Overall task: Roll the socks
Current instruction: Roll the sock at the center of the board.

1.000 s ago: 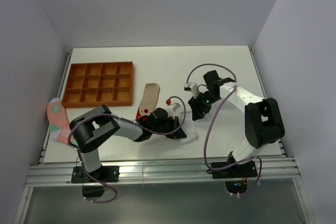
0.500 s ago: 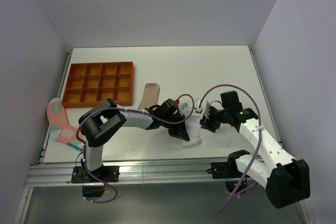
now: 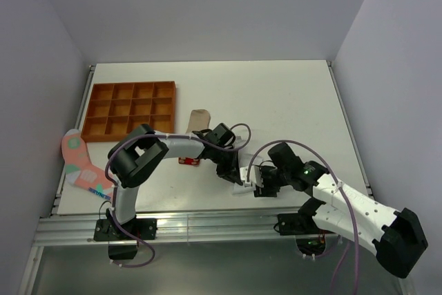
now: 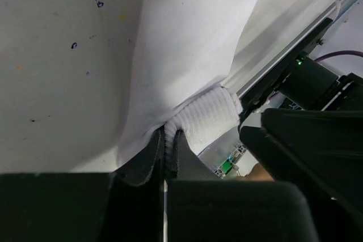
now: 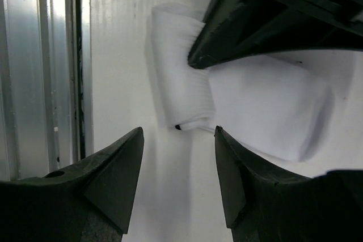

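The white sock (image 3: 244, 185) lies near the table's front edge, folded over at its ribbed cuff. My left gripper (image 3: 235, 175) is shut on that cuff; in the left wrist view the ribbed fabric (image 4: 204, 118) is pinched between the two closed fingers (image 4: 148, 160). My right gripper (image 3: 258, 186) is open and empty just right of the sock; in the right wrist view the sock (image 5: 261, 106) and its folded cuff (image 5: 178, 83) lie just ahead of the spread fingertips. The beige sock (image 3: 199, 120) lies flat behind the left arm. A bit of the red sock (image 3: 188, 161) shows under that arm.
An orange compartment tray (image 3: 131, 110) stands at the back left. A salmon sock (image 3: 78, 162) hangs off the table's left edge. The aluminium rail (image 5: 51, 83) of the front edge runs close beside the white sock. White walls enclose the table.
My right arm has swung from the middle of the table to the front edge beside the white sock. My left gripper has stayed nearly in place, holding the white sock.
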Controlling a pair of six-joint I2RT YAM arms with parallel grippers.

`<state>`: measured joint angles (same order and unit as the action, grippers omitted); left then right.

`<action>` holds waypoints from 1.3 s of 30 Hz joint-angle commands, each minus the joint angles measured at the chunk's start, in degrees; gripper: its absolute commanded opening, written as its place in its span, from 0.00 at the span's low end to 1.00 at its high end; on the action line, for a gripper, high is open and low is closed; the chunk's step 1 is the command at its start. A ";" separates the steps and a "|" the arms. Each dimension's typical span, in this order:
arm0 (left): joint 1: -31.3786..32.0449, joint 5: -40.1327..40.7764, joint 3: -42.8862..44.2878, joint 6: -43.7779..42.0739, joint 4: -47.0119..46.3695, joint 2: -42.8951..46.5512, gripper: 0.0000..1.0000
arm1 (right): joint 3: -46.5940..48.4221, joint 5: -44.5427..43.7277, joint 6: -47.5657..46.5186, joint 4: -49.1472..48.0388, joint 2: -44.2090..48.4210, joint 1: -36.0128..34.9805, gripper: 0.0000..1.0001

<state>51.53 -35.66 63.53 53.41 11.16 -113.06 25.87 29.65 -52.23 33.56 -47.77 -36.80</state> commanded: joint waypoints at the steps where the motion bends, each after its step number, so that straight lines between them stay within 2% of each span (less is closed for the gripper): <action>1: 0.50 3.76 1.07 -3.22 8.44 -2.87 0.00 | -1.25 -4.51 2.66 -4.47 1.10 -3.45 0.61; 18: 0.50 2.61 0.98 -3.75 8.62 -3.49 0.00 | -2.31 -13.12 5.64 -11.58 -4.87 -16.11 0.59; 25: 0.50 1.82 1.34 -3.31 8.00 -3.49 0.00 | -3.37 -16.10 6.35 -13.96 -8.30 -18.14 0.52; 28: 0.50 1.74 1.51 -3.31 8.00 -3.40 0.00 | -4.68 -17.34 6.70 -16.15 -9.36 -18.22 0.47; 33: 0.50 1.12 0.28 -1.91 5.55 -2.70 0.04 | -6.35 -18.84 7.40 -18.70 -10.41 -18.22 0.28; 35: 0.24 2.16 -0.07 -1.38 5.19 -1.56 0.09 | -7.14 -19.01 7.75 -18.88 -10.24 -18.14 0.19; 37: -0.11 3.31 -0.94 0.46 2.91 0.11 0.20 | -7.41 -18.05 8.11 -18.62 -9.10 -18.14 0.17; 39: -1.16 3.92 -2.53 2.30 0.28 2.74 0.23 | -7.24 -17.52 8.28 -17.83 -7.96 -18.05 0.16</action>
<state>50.96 -36.14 63.61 54.00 12.40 -113.16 20.60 12.75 -45.15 15.86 -55.59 -54.63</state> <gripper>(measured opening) 0.217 0.232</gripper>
